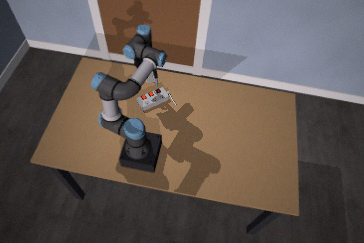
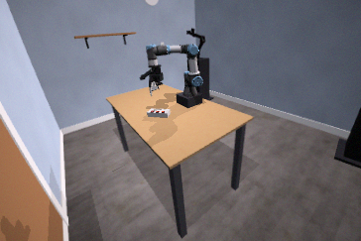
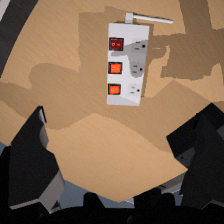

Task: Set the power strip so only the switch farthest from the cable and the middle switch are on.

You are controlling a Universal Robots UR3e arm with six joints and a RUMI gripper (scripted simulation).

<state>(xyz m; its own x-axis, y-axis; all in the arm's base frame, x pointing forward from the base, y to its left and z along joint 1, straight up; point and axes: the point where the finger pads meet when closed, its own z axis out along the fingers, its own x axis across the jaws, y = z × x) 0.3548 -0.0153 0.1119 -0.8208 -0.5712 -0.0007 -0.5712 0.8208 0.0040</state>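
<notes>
A white power strip lies face up on the wooden table, its short cable stub pointing away from the wrist camera. In the wrist view the switch nearest the cable is dark red. The middle switch and the switch farthest from the cable glow bright orange. My gripper is open and empty. It hangs above the table just off the strip's end that is farthest from the cable.
The arm's dark base stands on the table close beside the strip. A brown door panel is behind the table's back edge. A wall shelf hangs high above the table's far side.
</notes>
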